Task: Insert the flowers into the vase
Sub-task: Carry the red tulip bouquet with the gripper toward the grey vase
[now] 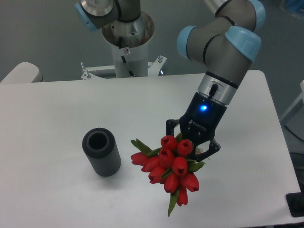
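Observation:
The flowers (pixel 171 167), a tight bunch of red tulip buds with green leaves, are held at the gripper (pixel 191 145) right of the table's middle. The buds point toward the front and left, and a green leaf tip hangs down in front. The gripper's fingers are mostly hidden behind the buds and appear shut on the bunch's stems. The vase (pixel 100 151), a dark grey ribbed cylinder with a thick round rim, stands upright on the white table, to the left of the flowers and apart from them. Its opening faces up and looks empty.
The arm's base (pixel 127 35) stands at the table's back edge (pixel 142 78). A pale rounded object (pixel 19 72) sits off the back left corner. A dark object (pixel 295 204) is at the front right edge.

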Tool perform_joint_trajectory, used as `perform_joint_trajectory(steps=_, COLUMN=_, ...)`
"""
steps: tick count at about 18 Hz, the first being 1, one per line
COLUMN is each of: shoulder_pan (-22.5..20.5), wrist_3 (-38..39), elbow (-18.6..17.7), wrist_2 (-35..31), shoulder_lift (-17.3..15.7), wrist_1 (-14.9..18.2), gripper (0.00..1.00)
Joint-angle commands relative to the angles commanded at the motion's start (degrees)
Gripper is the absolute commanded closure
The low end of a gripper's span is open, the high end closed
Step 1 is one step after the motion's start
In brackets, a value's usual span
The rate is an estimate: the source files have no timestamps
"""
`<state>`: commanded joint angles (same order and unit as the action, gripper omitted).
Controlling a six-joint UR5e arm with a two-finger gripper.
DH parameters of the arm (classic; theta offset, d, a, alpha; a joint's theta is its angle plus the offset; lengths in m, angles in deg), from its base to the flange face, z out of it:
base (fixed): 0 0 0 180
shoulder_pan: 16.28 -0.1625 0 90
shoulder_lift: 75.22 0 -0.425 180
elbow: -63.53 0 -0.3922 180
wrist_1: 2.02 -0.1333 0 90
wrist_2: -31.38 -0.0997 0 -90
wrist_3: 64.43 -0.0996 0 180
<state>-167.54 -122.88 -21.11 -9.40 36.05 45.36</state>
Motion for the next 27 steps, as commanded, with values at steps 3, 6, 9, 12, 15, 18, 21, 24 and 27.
perform_joint_trajectory(steps=3, shoulder_pan=0.35, wrist_3=0.09, elbow=0.0, wrist_2=0.18, shoulder_lift=-0.09, wrist_1=0.0, gripper=0.75)
perform_joint_trajectory(steps=6, shoulder_pan=0.79, wrist_3=0.09, elbow=-0.35, wrist_2=0.26, shoulder_lift=-0.09, wrist_1=0.0, gripper=0.75)
perform_joint_trajectory(steps=9, shoulder_pan=2.19, wrist_3=3.24, elbow=-0.18, wrist_2=0.26, shoulder_lift=-0.44, wrist_1=-0.17, gripper=0.75)
perform_joint_trajectory(steps=12, shoulder_pan=3.6, wrist_3=5.01, elbow=0.18, wrist_2=0.26, shoulder_lift=-0.44, wrist_1=-0.88, gripper=0.75)
perform_joint_trajectory(steps=15, shoulder_pan=4.83, wrist_3=5.36, elbow=0.26, wrist_2=0.35, shoulder_lift=-0.44, wrist_1=-1.23, gripper=0.74)
perform_joint_trajectory(steps=18, shoulder_pan=5.98, wrist_3=10.61, elbow=0.88, wrist_2=0.44, shoulder_lift=-0.44, wrist_1=-2.19, gripper=0.74)
perform_joint_trajectory(steps=21, shoulder_pan=6.42, wrist_3=12.04, elbow=1.05, wrist_2=2.54, shoulder_lift=-0.53, wrist_1=-2.72, gripper=0.75)
perform_joint_trajectory(steps=24, shoulder_pan=7.64, wrist_3=12.74, elbow=1.14, wrist_2=3.34, shoulder_lift=-0.53, wrist_1=-2.99, gripper=0.75)
perform_joint_trajectory(steps=27, shoulder_pan=8.17, wrist_3=15.38, elbow=1.23, wrist_2=7.27, shoulder_lift=-1.58, wrist_1=-2.99, gripper=0.75)
